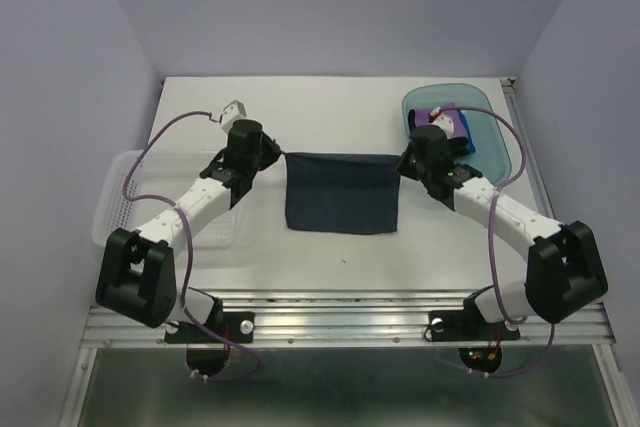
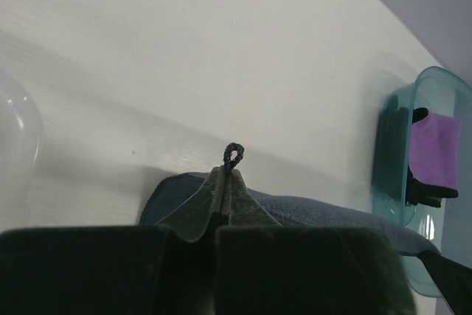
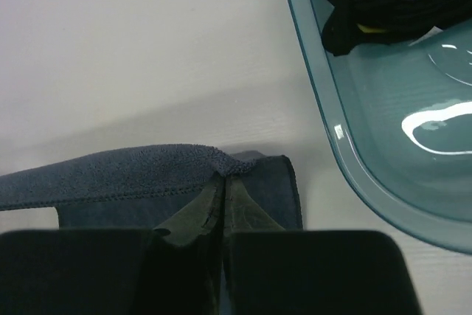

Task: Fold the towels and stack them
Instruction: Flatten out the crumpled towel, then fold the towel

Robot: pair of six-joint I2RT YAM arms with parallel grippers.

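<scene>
Mid-worktop: dark navy soft cloth towel (image 1: 342, 194), far edge stretched between both arms. The left gripper (image 1: 281, 155) is clenched on its far-left corner and the right gripper (image 1: 403, 160) on its far-right corner. A purple folded cloth towel (image 1: 446, 118) sits in the translucent teal plastic tray (image 1: 505, 147) at the far-right corner.

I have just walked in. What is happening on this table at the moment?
Two robot arms are handling one dark navy towel. The left gripper and the right gripper are each shut on one far corner of it, and the cloth is stretched between them over the table. A purple towel and a blue towel lie in the teal tray on the right. A white basket stands on the left.
</scene>
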